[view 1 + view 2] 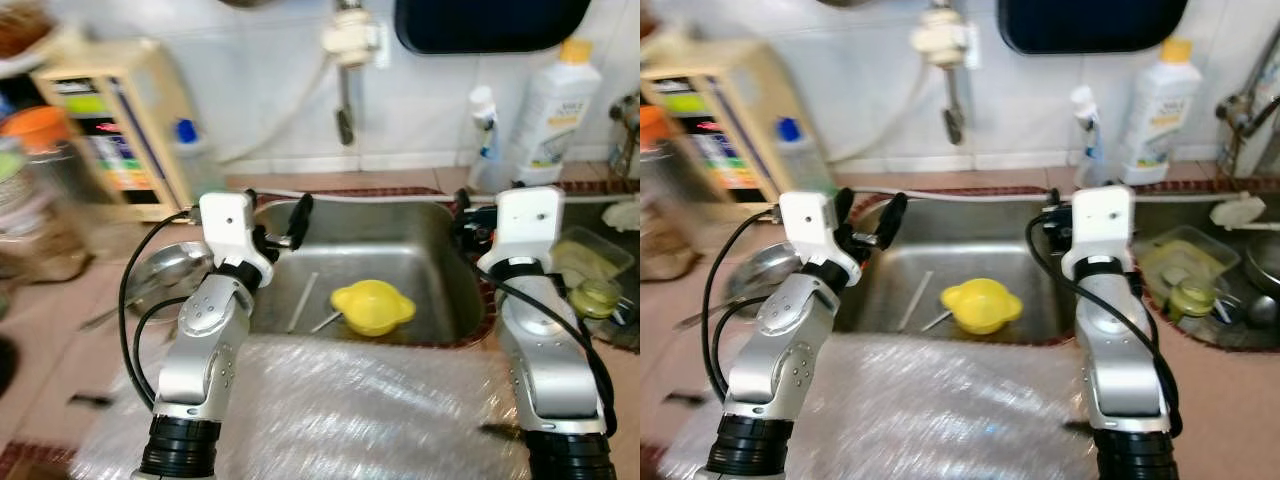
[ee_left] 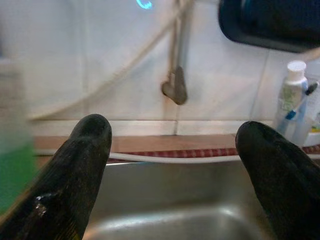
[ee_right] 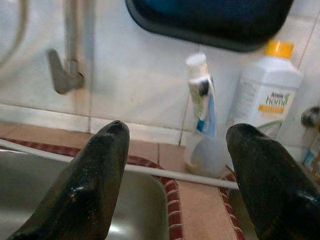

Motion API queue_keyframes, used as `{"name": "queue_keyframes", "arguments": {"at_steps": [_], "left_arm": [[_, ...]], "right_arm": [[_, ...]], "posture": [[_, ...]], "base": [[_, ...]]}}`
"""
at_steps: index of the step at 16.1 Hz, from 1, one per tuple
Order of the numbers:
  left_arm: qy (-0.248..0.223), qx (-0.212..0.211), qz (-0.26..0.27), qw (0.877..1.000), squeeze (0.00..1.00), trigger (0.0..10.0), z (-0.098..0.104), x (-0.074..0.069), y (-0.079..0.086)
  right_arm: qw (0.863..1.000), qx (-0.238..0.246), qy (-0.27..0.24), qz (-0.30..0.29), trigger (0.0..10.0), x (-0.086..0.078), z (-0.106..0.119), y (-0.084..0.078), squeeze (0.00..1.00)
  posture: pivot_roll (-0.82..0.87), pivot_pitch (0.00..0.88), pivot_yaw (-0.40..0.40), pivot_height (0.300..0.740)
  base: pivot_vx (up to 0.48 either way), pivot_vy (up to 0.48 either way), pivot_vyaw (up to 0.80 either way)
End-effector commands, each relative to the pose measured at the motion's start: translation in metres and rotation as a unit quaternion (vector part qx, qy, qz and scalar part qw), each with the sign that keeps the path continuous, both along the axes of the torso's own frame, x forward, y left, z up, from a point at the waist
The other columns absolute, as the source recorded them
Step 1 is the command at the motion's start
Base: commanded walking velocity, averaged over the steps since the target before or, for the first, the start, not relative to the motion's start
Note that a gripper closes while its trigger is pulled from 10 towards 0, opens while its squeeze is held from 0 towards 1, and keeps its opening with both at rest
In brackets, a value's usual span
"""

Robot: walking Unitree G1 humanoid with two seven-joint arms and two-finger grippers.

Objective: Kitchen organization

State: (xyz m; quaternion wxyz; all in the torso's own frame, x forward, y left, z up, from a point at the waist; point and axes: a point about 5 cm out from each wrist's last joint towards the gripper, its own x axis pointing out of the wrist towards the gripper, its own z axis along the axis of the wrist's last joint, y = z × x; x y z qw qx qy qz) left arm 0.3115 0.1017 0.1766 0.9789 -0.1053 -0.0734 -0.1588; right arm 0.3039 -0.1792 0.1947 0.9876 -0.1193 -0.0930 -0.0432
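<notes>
Stainless steel forms the sink [image 1: 400,250], set into the worktop [image 1: 60,300]; we see a yellow bowl [image 1: 372,306] on its floor, with a thin white stick and a handle beside it. The left hand [image 1: 285,222] hovers over the sink's left rim, fingers [image 2: 80,165] spread wide and holding nothing. The right hand [image 3: 175,165] hangs above the right rim, likewise parted and unladen. Beyond the back edge stand a white bottle [image 1: 553,110] and a toothpaste tube [image 3: 201,95] against the tiled wall.

Wall faucet [image 1: 344,70], dark tray [image 1: 490,25] hung on tiles (blurred).
</notes>
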Motion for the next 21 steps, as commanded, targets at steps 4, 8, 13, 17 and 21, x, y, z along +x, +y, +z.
{"name": "queue_keyframes", "arguments": {"at_steps": [4, 8, 13, 17, 21], "left_arm": [[0.006, 0.005, 0.029, 1.0, 0.0, 10.0, 0.0023, 0.0046, 0.0086], [0.002, 0.007, 0.018, 1.0, 0.0, 10.0, 0.0022, 0.0022, 0.0087], [0.003, 0.003, 0.014, 1.0, 0.0, 10.0, 0.0032, 0.0019, 0.0077], [0.005, 0.003, 0.007, 1.0, 0.0, 10.0, 0.0024, 0.0009, 0.0058], [0.011, 0.002, 0.002, 1.0, 0.0, 10.0, -0.0005, -0.0015, 0.0041]], "right_arm": [[1.0, 0.003, -0.005, 0.001, 10.0, 0.0003, 0.0033, -0.001, 0.0], [1.0, 0.003, -0.002, 0.002, 10.0, 0.0002, 0.0017, -0.0003, 0.0], [1.0, 0.004, -0.002, -0.001, 10.0, 0.001, 0.0015, -0.0014, 0.0], [1.0, 0.006, 0.0, 0.0, 10.0, 0.0003, 0.0003, 0.0001, 0.0], [1.0, 0.006, 0.001, 0.002, 10.0, 0.0004, 0.0004, 0.0008, 0.0]], "posture": [[-0.02, 0.0, 0.105, 0.74], [-0.01, 0.0, 0.106, 0.74], [-0.01, 0.0, 0.11, 0.74], [-0.01, 0.0, 0.113, 0.74], [-0.01, 0.0, 0.11, 0.74]], "base": [[-0.106, 0.0, 0.0], [0.0, 0.0, 0.0], [0.0, 0.0, 0.0], [0.0, 0.0, 0.0], [0.0, 0.0, 0.0]]}}
